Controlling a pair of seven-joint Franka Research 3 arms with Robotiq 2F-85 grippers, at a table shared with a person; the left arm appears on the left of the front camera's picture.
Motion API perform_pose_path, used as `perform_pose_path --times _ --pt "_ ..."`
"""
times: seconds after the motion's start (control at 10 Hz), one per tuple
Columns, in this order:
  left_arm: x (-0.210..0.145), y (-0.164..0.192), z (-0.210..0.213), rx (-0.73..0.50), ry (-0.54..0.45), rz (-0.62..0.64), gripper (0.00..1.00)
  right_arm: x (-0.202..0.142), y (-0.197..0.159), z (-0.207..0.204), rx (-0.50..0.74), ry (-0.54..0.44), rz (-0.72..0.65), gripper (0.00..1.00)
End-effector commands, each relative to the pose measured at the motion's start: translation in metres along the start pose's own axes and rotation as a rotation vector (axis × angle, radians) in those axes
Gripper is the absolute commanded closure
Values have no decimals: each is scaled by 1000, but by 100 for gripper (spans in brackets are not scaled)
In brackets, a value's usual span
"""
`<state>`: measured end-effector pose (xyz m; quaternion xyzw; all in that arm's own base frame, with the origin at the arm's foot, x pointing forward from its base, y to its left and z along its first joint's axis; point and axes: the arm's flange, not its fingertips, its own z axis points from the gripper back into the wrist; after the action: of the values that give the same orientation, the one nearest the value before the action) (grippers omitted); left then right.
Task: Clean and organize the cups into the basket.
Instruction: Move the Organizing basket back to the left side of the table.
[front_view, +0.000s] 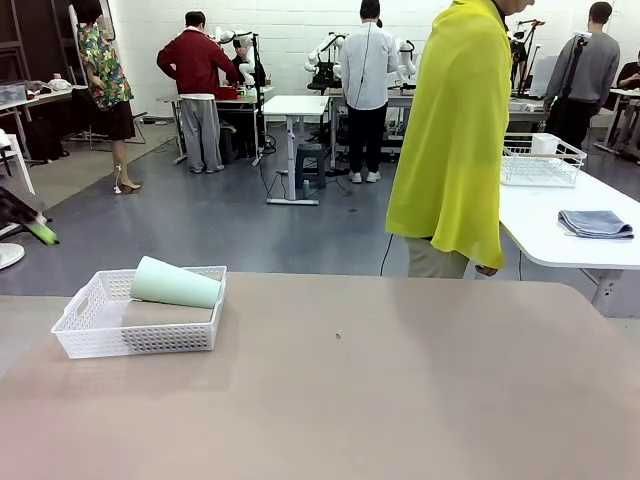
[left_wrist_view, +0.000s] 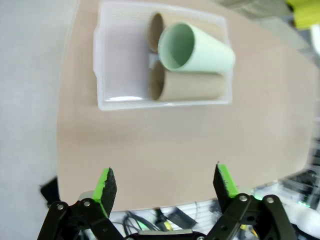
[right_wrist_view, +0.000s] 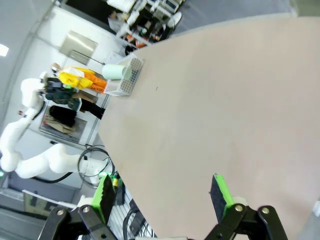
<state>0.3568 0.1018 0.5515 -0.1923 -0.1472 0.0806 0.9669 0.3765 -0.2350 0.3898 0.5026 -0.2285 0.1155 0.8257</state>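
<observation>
Your left claw (left_wrist_view: 162, 186) hangs spread wide above the near part of the counter (left_wrist_view: 165, 145), nothing between its green pads (left_wrist_view: 106, 184). Straight ahead of it, past a bare stretch of counter, sits the white basket (left_wrist_view: 120, 100), with all three cups lying on their sides inside. The two brown cups (left_wrist_view: 187, 86) lie side by side on the basket floor, and the green cup (left_wrist_view: 195, 49) rests on top of them, its open mouth turned toward the empty half of the basket.

Your right claw (right_wrist_view: 159, 192) is also spread, holding nothing, over the counter edge. The basket (right_wrist_view: 125, 82) lies well ahead of it and off to its left, the green cup (right_wrist_view: 114, 71) showing above the rim.

Beyond the counter's far edge a person in a yellow top (front_view: 455, 130) stands, and farther right a second table carries a wire basket (front_view: 540, 160) and a folded grey cloth (front_view: 595, 223).
</observation>
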Motion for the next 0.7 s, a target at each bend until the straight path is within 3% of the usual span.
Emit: perform_pose_path --times 0.0,0.3,0.6 --pt "40 53 50 -337 139 151 0 0 0 -1 -2 2 0 0" --pt "54 135 81 -706 236 185 0 0 0 -1 -2 2 0 0" --pt "31 202 52 -840 228 229 0 0 0 -1 -2 2 0 0"
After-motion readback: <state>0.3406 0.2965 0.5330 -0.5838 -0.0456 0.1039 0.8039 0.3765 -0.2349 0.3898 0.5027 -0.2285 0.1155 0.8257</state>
